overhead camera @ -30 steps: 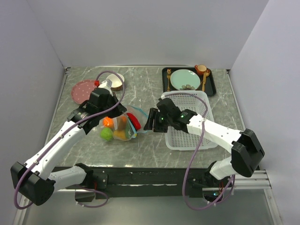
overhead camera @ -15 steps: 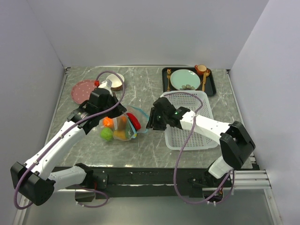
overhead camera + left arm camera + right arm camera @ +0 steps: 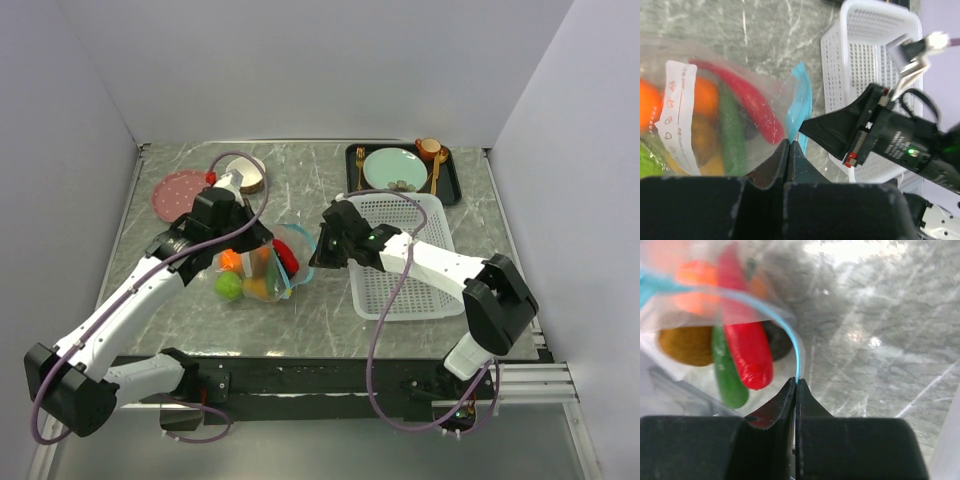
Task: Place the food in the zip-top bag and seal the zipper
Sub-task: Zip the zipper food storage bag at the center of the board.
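The clear plastic zip-top bag point(image 3: 262, 272) lies on the grey marble table point(image 3: 320, 190), just left of the white mesh basket point(image 3: 420, 290). It holds a red chili point(image 3: 747, 350), a long green pepper point(image 3: 727, 377) and an orange point(image 3: 707, 97). Its teal-blue zipper strip point(image 3: 802, 100) bows in a curve. The left tool point(image 3: 789, 146) is pinched narrow on the bag's clear wall beside the strip. The right tool point(image 3: 795, 384) is clamped on the strip itself.

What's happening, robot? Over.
Left gripper shut on zip-top bag. Right gripper shut on zipper. Food inside, zipper unsealed. Basket beside, not blocking.

Arms point(image 3: 120, 305): white shells, black joints.
Cables point(image 3: 238, 154): purple-grey, looping over each arm.
Right gripper point(image 3: 807, 131): black housing, green light point(image 3: 910, 150), red tabs point(image 3: 850, 158) on its sides.
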You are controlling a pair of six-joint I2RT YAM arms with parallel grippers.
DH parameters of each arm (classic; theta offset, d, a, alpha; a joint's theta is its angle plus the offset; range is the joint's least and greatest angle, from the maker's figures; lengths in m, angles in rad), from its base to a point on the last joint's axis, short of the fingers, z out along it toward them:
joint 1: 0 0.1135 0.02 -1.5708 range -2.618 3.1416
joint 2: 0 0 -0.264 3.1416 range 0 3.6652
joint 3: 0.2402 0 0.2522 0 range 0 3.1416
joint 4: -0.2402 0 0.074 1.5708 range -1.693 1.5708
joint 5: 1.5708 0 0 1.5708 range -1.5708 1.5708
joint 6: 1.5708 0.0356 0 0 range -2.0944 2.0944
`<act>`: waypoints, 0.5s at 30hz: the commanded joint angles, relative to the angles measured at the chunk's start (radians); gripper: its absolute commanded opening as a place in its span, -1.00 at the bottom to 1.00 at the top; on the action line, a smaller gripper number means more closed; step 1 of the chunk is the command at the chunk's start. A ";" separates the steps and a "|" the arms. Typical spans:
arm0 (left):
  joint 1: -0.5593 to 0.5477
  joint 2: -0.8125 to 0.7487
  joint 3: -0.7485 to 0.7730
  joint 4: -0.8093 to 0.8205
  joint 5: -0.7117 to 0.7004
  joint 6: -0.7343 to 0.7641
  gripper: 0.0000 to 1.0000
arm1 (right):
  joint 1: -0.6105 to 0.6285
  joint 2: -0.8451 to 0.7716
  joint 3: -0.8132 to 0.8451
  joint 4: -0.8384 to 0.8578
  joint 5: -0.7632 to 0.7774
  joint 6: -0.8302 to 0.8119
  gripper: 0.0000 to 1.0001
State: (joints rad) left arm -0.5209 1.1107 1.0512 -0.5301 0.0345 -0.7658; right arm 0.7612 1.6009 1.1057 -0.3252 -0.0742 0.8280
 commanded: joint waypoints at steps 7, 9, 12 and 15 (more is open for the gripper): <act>0.001 0.112 0.016 0.117 0.206 0.014 -0.99 | -0.005 -0.067 0.072 0.147 -0.061 -0.040 -0.93; 0.001 0.141 0.030 0.142 0.249 0.013 -0.99 | -0.005 -0.062 0.083 0.149 -0.065 -0.043 -0.93; -0.001 0.187 0.036 0.163 0.313 0.014 -0.99 | -0.003 -0.076 0.075 0.170 -0.058 -0.038 -0.94; -0.004 0.202 0.026 0.154 0.260 -0.018 -0.99 | -0.005 -0.087 0.077 0.172 -0.050 -0.041 -0.92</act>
State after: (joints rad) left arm -0.5213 1.2968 1.0519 -0.4191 0.2737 -0.7628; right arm 0.7612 1.5665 1.1336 -0.2195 -0.1291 0.7990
